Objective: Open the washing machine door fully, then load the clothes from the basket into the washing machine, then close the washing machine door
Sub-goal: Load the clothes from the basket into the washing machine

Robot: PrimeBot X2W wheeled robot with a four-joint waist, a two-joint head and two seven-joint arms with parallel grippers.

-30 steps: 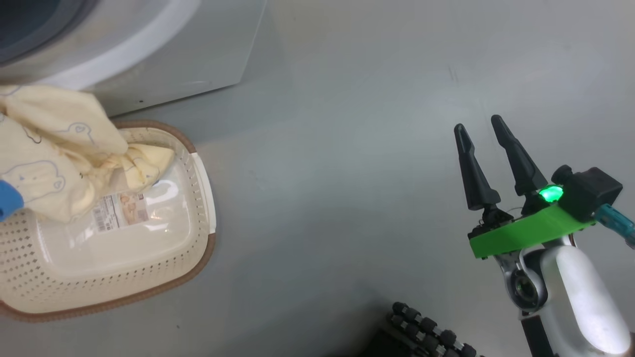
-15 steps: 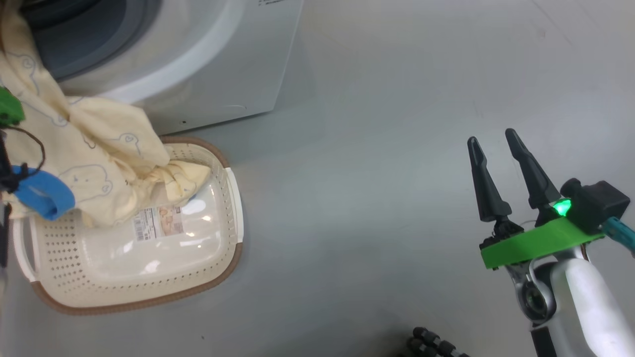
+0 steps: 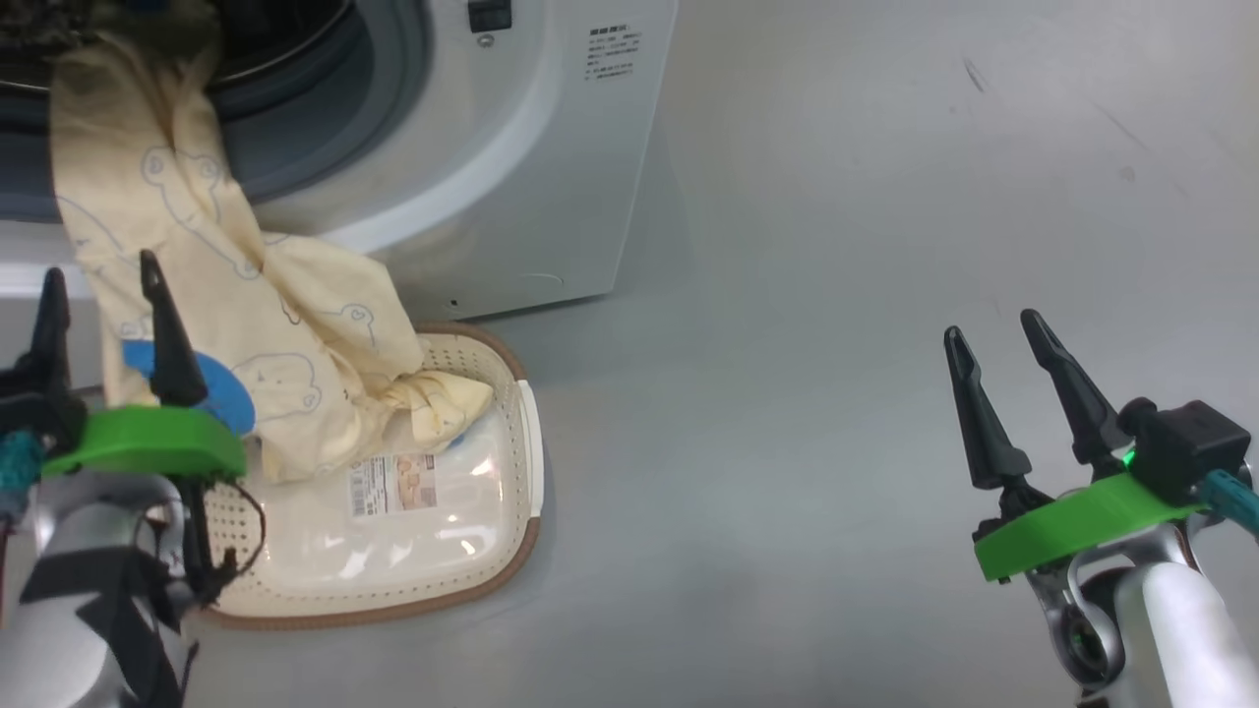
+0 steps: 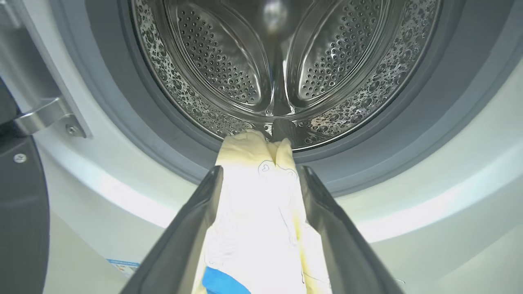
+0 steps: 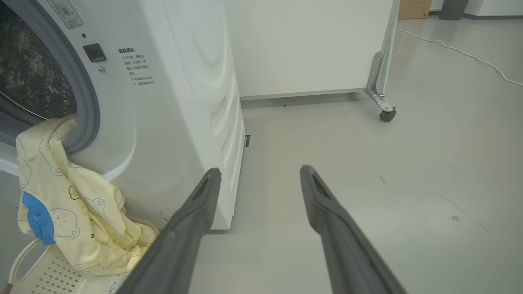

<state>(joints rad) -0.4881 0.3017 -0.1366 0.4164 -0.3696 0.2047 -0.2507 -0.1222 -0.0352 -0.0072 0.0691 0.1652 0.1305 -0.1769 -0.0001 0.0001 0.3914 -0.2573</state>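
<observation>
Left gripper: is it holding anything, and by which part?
Nothing is held. The left gripper is open; the clothes hang from the washing machine lip into the basket. The right gripper is open, empty.

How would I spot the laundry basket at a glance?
Start at the big white washing machine; on the grey floor at its foot sits the basket. Unlike the soft yellow clothes hanging into it, it is cream plastic with perforated walls and a brown rim.

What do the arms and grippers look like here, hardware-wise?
The left gripper and right gripper have long tapered black jaws on bright green mounts, with teal connectors at the outer sides. The right has a black box with a green light, silver wrist, glossy white forearm. The left forearm carries black straps and a thin dark wire.
</observation>
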